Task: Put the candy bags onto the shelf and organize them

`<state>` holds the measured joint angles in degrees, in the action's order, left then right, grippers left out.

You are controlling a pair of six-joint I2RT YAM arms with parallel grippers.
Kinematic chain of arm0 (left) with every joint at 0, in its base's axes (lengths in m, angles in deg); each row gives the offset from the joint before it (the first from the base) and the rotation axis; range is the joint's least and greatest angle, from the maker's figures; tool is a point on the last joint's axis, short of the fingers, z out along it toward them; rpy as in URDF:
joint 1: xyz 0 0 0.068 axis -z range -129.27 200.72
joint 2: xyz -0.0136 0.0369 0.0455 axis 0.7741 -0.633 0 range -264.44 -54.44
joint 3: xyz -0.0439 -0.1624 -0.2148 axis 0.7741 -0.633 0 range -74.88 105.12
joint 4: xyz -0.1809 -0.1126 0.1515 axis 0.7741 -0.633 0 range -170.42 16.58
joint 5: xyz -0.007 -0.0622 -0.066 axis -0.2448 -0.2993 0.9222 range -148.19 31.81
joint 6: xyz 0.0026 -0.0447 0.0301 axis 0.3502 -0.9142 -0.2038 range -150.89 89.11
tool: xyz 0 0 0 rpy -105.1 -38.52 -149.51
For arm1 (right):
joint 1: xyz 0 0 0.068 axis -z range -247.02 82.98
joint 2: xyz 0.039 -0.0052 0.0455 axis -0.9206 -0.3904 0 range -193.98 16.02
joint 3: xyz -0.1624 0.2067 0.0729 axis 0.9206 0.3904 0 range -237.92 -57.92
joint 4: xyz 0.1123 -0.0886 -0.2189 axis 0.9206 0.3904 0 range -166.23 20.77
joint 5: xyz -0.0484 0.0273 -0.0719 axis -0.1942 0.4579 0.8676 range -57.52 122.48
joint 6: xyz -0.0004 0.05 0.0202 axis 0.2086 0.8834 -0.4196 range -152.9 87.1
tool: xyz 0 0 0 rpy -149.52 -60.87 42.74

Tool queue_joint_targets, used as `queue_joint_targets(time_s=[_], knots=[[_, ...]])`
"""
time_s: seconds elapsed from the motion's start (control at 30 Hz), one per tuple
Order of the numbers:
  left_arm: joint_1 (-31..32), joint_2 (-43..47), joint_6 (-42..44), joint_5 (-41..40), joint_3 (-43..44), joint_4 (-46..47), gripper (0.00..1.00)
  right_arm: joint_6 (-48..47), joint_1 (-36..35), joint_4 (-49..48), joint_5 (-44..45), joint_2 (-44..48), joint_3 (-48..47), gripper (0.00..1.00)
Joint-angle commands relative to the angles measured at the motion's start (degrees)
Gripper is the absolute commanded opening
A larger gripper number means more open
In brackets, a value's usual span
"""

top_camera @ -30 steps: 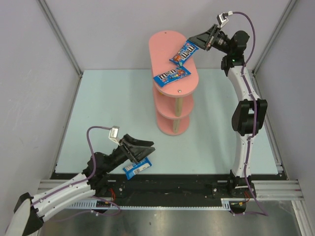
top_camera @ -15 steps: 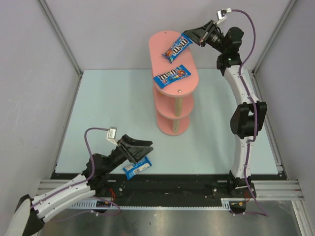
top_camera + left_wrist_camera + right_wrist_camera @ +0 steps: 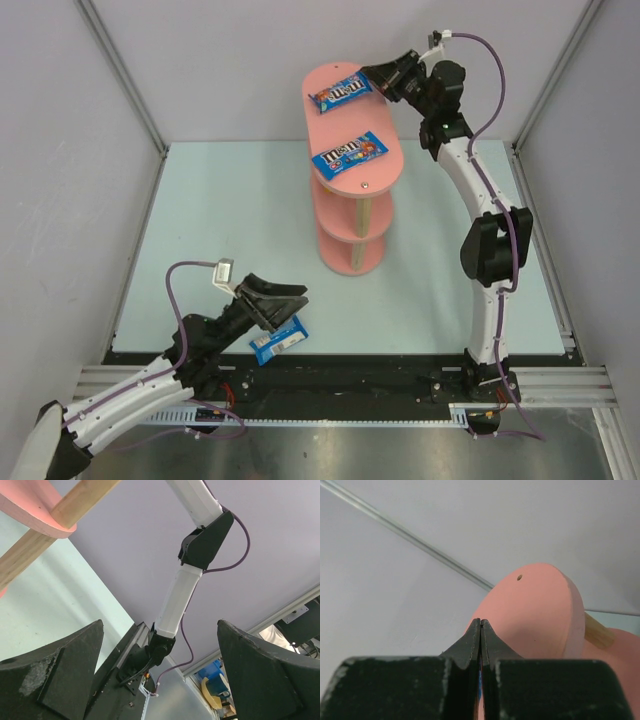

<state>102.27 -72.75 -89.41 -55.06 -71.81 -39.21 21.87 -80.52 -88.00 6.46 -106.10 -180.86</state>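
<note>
**Right gripper (image 3: 370, 77) clamped on the edge of a blue candy bag (image 3: 340, 95) at the far end of the top board of the shelf (image 3: 335, 122).**
A second blue bag (image 3: 349, 153) lies on that board's near end. The left gripper (image 3: 298, 300), jaws wide apart, sits over a third blue bag (image 3: 278, 341) at the near edge of the table (image 3: 200, 220).

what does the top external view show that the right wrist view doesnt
Only top external: the whole three-tier shelf, a second blue candy bag lying on its top board, a third blue candy bag on the table by the open left end effector, and both arms.
Only right wrist: a close look at the shut fingers, with a blue sliver pinched between them.
Both: the right end effector, the pink top board, and the far blue candy bag that it grips.
</note>
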Motion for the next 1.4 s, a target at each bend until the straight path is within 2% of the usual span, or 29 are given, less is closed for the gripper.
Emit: queue_joint_targets(time_s=[0.0, 0.27, 1.37], knots=[[-0.6, 0.6, -1.1, -0.4, -0.7, 0.0, 1.0, -3.1, -0.6, -0.7, 8.4, 6.1, 2.1, 0.0], [-0.6, 0.6, -1.1, -0.4, -0.6, -0.1, 1.0, -3.6, -0.3, -2.1, 12.5, 9.4, 8.1, 0.0], [-0.6, 5.3, -0.9, -1.6, -1.0, -4.9, 1.0, -2.6, -1.4, -4.0, 13.6, 7.9, 9.0, 0.0]])
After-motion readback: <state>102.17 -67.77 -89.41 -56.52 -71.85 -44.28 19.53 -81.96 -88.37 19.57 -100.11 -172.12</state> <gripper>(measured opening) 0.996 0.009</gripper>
